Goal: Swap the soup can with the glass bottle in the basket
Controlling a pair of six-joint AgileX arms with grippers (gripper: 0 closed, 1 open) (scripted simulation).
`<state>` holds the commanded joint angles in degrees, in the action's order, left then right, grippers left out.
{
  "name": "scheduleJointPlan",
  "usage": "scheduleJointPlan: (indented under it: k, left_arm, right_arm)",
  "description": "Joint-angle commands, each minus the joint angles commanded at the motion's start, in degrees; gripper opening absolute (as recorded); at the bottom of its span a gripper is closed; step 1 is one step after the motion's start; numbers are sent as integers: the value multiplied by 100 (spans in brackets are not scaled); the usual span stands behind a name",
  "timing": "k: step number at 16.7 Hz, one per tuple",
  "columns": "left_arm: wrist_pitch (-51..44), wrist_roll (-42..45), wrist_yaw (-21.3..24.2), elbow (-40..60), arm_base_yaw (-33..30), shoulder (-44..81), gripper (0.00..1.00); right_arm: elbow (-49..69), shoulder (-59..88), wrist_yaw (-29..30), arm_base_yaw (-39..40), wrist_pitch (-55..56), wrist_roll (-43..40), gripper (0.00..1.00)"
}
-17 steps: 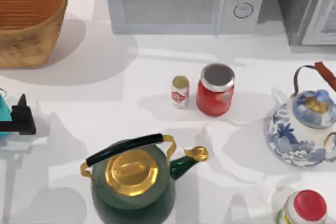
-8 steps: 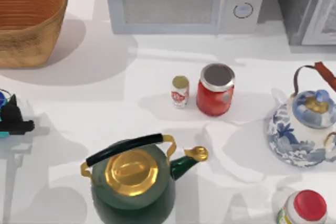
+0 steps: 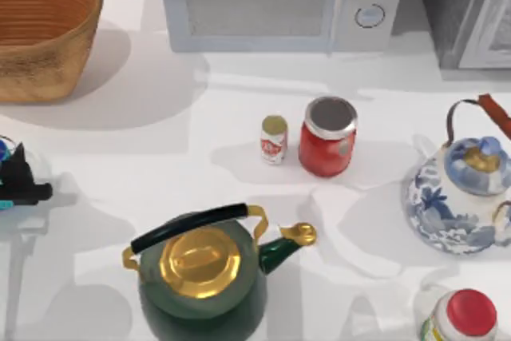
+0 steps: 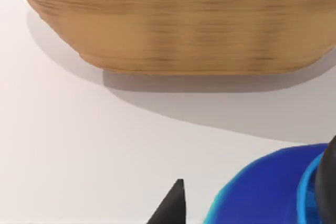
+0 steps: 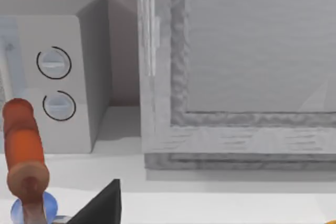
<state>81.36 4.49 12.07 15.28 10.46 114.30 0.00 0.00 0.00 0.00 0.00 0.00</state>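
Top view: left end effector (image 3: 22, 175) low at the counter's (image 3: 160, 141) left edge, well below the large round tan wicker basket (image 3: 44, 33) in the far-left corner. Left wrist view: blue rounded object (image 4: 262, 198) right at that end effector, prob. the glass bottle, w/ the basket wall just beyond. Clenched or released: can't tell.

Small red-and-white soup can w/ gold top (image 3: 274, 140) upright mid-counter, just beside a red jar w/ grey lid (image 3: 327, 137), apart from it by a thin gap. Right end effector (image 5: 105, 208) parked by the orange handle (image 5: 23, 150) of the blue-and-white porcelain kettle (image 3: 463, 193) at the right; its state can't be told either.

Step in hand, as judged: parking the blue object on the counter, clear of the basket. To do well:
- Set down flat & upright before letting go; lift straight up after.
- Then approach the can from above, on the side away from the jar.
- Keep high over the dark green kettle w/ gold lid (image 3: 204, 269).
- Lower the can inside the basket rim, not on it.
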Motion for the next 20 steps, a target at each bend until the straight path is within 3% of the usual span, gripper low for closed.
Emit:
scheduleJointPlan:
  k: [7, 11, 16, 20]
  left_arm:
    - [-2, 9, -2, -6, 6, -5, 0]
    - [-406, 24, -22, 228, 393, -557, 0]
    - [-1798, 52, -43, 1074, 1071, -1722, 0]
    - [-3449, 61, -58, 2240, 1181, -2250, 0]
  right_arm:
    - [0, 0, 0, 0, 0, 0, 100]
    - [0, 0, 0, 0, 0, 0, 100]
    - [0, 0, 0, 0, 0, 0, 100]
    - [0, 0, 0, 0, 0, 0, 100]
